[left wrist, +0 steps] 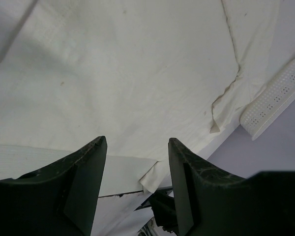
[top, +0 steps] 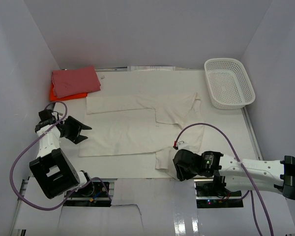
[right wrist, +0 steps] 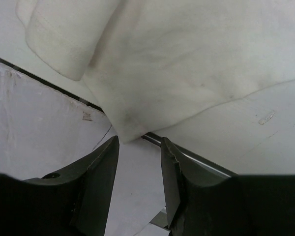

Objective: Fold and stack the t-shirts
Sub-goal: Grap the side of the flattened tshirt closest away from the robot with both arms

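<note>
- Cream t-shirt (top: 132, 130): lies spread on the middle of the desk (top: 221, 123), mostly flat. Its 2 o'clock part is rumpled and partly doubled over. It is not folded into a rectangle.
- Pink-red t-shirt (top: 76, 80): folded, at 10 o'clock on the desk, lying on top of the orange one. It sits just beside the cream shirt's far corner.
- Orange t-shirt (top: 55, 93): folded under the pink-red shirt, only a strip showing along the stack's 8 o'clock edge.
- Left hand (top: 87, 133): at 9 o'clock of the cream t-shirt, beside its edge. The jaws stand wide apart with nothing between them. The left wrist view shows cream cloth beyond the fingers (left wrist: 91, 162); whether they touch it cannot be told.
- Right hand (right wrist: 140, 142): at 5 o'clock of the cream t-shirt, over its near hem corner. The jaws are partly apart and grip nothing. In the right wrist view the corner of the hem lies just at the mouth of the gap, next to the left-side finger (right wrist: 105, 157).
- White mesh basket (top: 223, 61): at 2 o'clock on the desk, upright, apart from the shirts.
- Purple cable (top: 226, 140): loops above the right arm.
</note>
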Robot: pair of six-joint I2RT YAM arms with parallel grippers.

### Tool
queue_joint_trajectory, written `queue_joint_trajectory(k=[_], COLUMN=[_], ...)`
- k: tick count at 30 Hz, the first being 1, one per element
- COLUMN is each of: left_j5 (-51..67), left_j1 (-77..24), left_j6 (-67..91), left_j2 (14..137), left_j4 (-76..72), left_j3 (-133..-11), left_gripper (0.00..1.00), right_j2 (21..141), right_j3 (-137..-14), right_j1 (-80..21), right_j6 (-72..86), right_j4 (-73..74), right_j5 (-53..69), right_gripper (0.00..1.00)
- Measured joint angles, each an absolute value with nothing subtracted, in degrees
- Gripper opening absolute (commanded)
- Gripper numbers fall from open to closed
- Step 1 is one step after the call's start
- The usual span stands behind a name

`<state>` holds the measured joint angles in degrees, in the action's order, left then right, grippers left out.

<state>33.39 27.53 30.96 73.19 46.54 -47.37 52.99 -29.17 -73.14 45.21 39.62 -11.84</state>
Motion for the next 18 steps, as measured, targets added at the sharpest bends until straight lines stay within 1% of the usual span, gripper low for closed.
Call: queue_joint_trajectory(k=[6, 13, 18], left_j5=[34.8, 35.7, 36.3], left_j1=[30.8, 32.2, 32.6], left_j6=[28.8, 27.8, 27.6], left_j2=[73.4, 73.5, 73.5], left_j4=[46.7, 46.7, 46.8], left_j3=[-47.2, -46.8, -46.3], left_gripper=[0.63, 0.63, 0.63], right_j2=[54.0, 59.7, 61.7], right_j3=[-29.1, -29.1, -29.0], right_j1=[-76.2, -78.1, -78.1], right_j6=[47.6, 48.2, 48.0], right_j4=[39.0, 37.3, 35.7], right_j5=[-14.7, -15.4, -15.4], right_gripper=[0.46, 0.46, 0.38])
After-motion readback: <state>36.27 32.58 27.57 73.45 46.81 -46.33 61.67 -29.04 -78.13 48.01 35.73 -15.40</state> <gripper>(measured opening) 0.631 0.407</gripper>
